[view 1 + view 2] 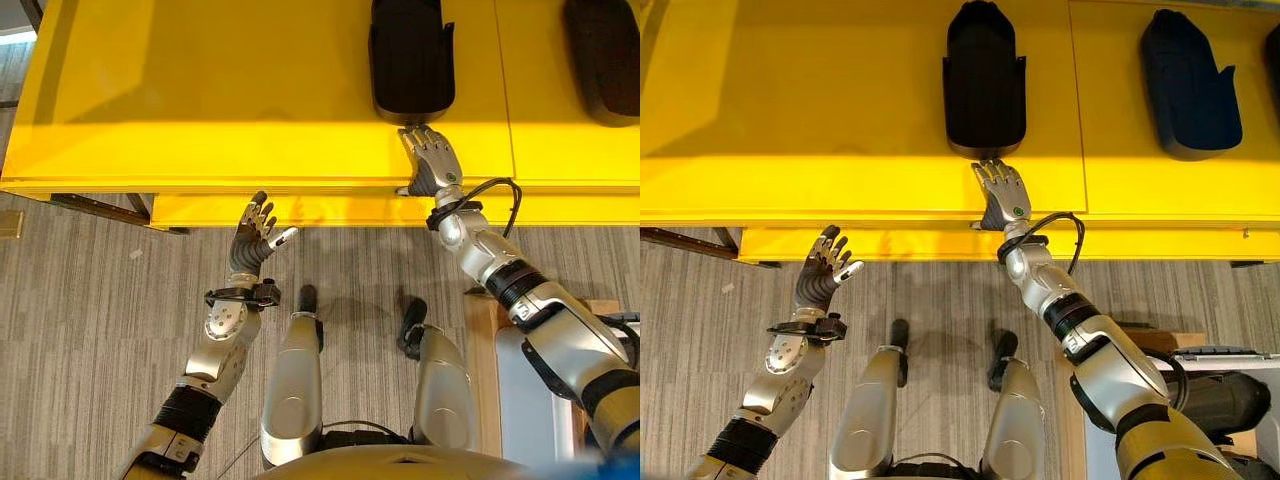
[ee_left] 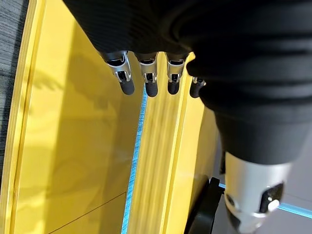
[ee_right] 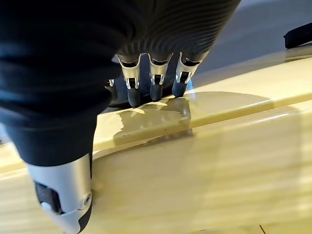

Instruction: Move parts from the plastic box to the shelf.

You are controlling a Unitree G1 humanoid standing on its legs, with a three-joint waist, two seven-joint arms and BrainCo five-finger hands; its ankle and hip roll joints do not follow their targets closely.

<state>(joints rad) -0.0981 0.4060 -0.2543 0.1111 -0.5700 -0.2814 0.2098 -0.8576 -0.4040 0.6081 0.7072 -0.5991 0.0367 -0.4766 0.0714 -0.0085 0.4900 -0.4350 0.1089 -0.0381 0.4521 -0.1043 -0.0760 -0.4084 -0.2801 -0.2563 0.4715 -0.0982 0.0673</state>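
Observation:
A black moulded part [image 1: 408, 60] lies on the top of the yellow shelf [image 1: 200, 100], and a second one [image 1: 1190, 85] lies further right. My right hand [image 1: 432, 160] rests open at the shelf's front edge, its straight fingers [image 3: 156, 83] reaching the near end of the first part [image 3: 114, 95]. My left hand [image 1: 255, 235] is raised in front of the shelf's lower edge, open and empty, with its fingers [image 2: 146, 78] spread before the yellow face. At my lower right stands the plastic box [image 1: 1225, 352] with another dark part [image 1: 1225, 400] inside.
The shelf runs across the whole far side, with a lower yellow ledge [image 1: 300, 210] jutting toward me. A wooden stand [image 1: 482, 340] carries the box at my right. Grey plank floor [image 1: 80, 320] lies open on the left.

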